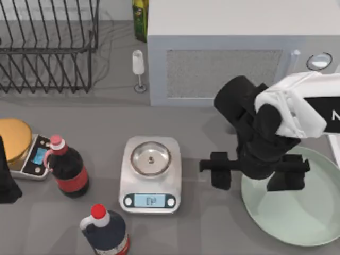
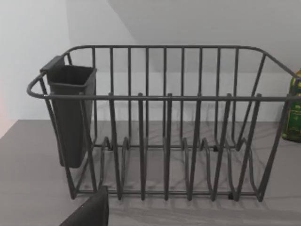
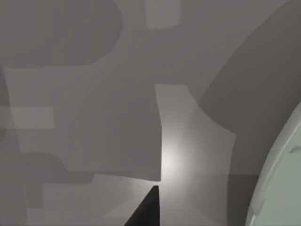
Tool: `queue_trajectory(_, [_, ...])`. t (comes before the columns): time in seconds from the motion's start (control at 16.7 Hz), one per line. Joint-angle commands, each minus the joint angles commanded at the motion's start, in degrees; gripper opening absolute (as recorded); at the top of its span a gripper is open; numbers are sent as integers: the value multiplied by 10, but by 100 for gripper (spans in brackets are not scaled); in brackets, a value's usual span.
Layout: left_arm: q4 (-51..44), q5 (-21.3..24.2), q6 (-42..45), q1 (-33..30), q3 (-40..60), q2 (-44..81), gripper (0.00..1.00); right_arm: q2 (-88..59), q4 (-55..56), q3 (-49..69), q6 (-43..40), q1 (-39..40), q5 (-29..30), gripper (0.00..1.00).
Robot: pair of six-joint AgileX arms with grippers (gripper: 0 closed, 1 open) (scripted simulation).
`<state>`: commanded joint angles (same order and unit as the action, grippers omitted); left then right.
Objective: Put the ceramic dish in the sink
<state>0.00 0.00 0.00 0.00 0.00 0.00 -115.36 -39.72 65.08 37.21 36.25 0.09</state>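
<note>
Ceramic dish [image 1: 303, 212], large round pale mint-green shallow plate, flat on grey counter [image 1: 212, 133] at near right. Right gripper [image 1: 254, 171] low over dish's left rim; black fingers spread wide, holding nothing. Advisable: straddle raised rim squarely, close firmly, lift level. Left gripper [image 1: 6, 186] parked at left edge; jaws' state cannot tell. Mid-counter: white kitchen scale [image 1: 150, 174], two dark bottles. Farther back: grey-white microwave [image 1: 234, 53], dark wire dish rack [image 2: 164, 122].

Mint ceramic dish [image 1: 303, 212] flat, table's right.
</note>
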Motion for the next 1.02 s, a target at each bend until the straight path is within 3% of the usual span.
queue_trajectory(0.36, [0,0,0,0,0,0,100,0,0,0,0,0,0,2])
queue_trajectory(1.02, [0,0,0,0,0,0,100,58,-12,11,-5,-9,12,0])
